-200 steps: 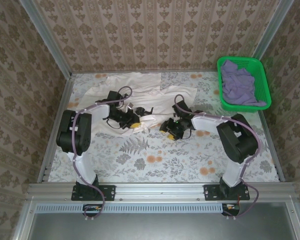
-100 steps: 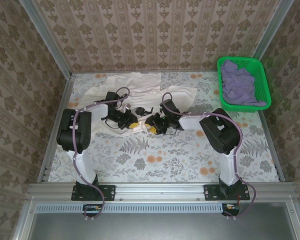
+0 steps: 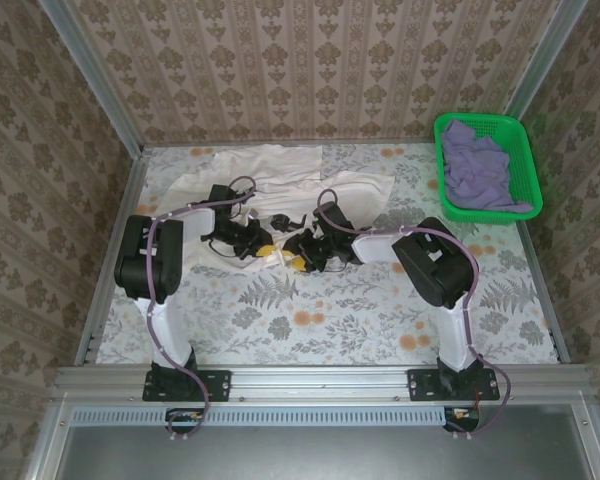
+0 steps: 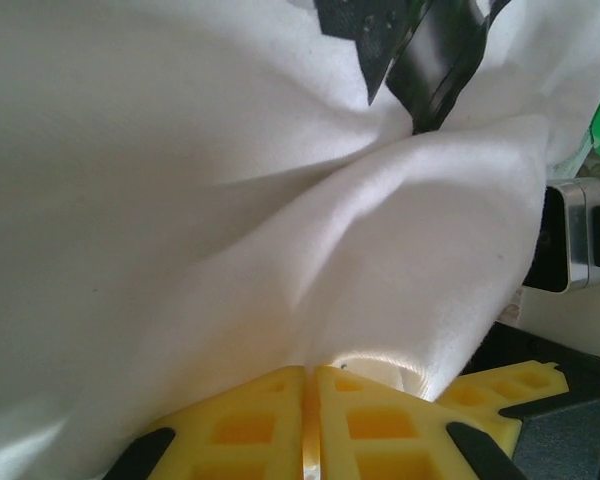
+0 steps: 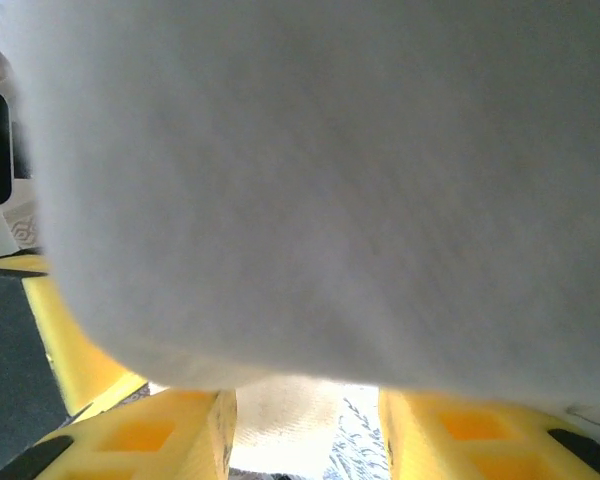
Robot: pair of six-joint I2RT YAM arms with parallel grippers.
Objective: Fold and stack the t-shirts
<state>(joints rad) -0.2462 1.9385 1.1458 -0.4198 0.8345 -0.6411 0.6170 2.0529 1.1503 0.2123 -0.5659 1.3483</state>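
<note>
0 shirts folded: white shirt (image 3: pixel 280 172) is spread across the table (image 3: pixel 380 320), left gripper (image 4: pixel 308 378) clamped on its edge, right gripper (image 5: pixel 300 412) spread around a fold. The purple shirt (image 3: pixel 477 165) is in the basket (image 3: pixel 446 135).

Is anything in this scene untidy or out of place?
The cream-white t-shirt lies rumpled and bunched at the far side of the table, not flat. The lavender t-shirt sits crumpled inside the green basket. Nothing looks damaged.
</note>
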